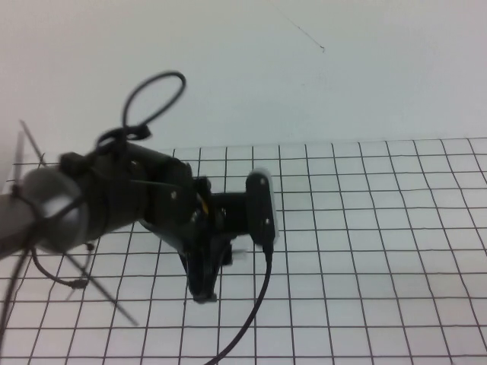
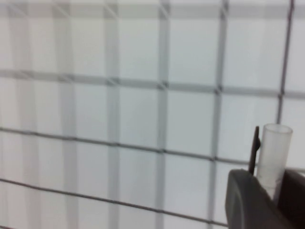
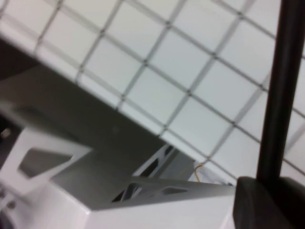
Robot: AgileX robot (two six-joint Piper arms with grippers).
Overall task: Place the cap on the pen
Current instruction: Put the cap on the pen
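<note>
Low at centre-left over the grid mat (image 1: 380, 228), the left gripper (image 1: 204, 293) pinched a translucent cap (image 2: 275, 152), while the right gripper (image 3: 267, 200), outside the high view, clamped the black pen (image 3: 283, 86).

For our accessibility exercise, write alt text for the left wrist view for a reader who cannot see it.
The left hand, shut, grips a translucent tube-shaped cap with a thin dark clip along its side, above a white table marked with a dark grid. Only the dark finger pads show, at the picture's edge. The right hand is not in this view.
</note>
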